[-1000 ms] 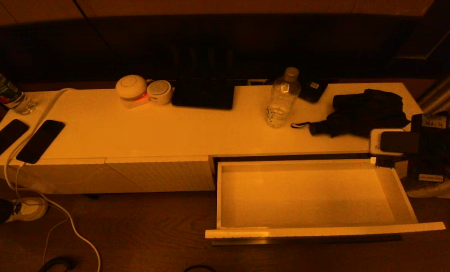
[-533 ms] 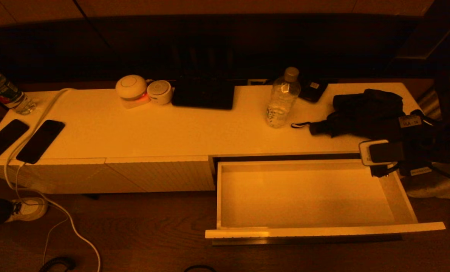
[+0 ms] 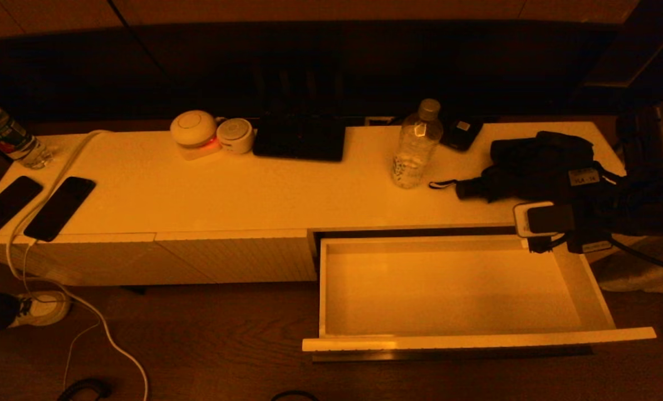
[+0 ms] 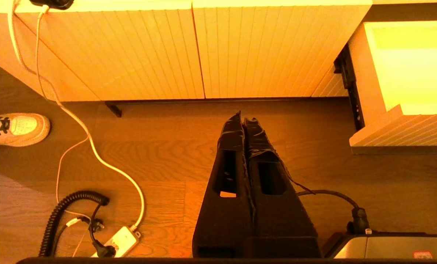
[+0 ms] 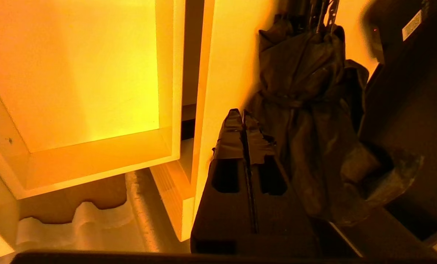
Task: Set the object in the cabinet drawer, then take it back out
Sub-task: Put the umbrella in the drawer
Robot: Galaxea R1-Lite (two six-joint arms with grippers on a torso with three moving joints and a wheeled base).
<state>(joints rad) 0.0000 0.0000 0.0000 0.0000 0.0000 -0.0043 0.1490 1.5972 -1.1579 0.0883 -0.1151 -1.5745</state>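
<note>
The cabinet drawer (image 3: 476, 340) is pulled fully out at the right of the white cabinet, and its pale inside holds nothing. A black folded umbrella (image 3: 537, 159) lies on the cabinet top just behind it. My right arm's wrist (image 3: 548, 220) hovers over the cabinet's front edge at the drawer's back right corner. The right gripper (image 5: 242, 114) is shut and holds nothing, its tips right beside the umbrella (image 5: 306, 91) and past the drawer's side wall (image 5: 93, 168). My left gripper (image 4: 244, 116) is shut and holds nothing, low over the wooden floor, left of the drawer front (image 4: 405, 126).
On the cabinet top stand a clear bottle (image 3: 416, 146), a dark flat slab (image 3: 299, 139), two round white devices (image 3: 193, 131), a small dark device (image 3: 462, 133), two phones (image 3: 58, 207) and another bottle (image 3: 3, 133). A power strip with cables (image 4: 115, 240) and a shoe (image 4: 18, 128) lie on the floor.
My right arm has shifted a little to the left, still beside the umbrella. The drawer and the umbrella have not moved.
</note>
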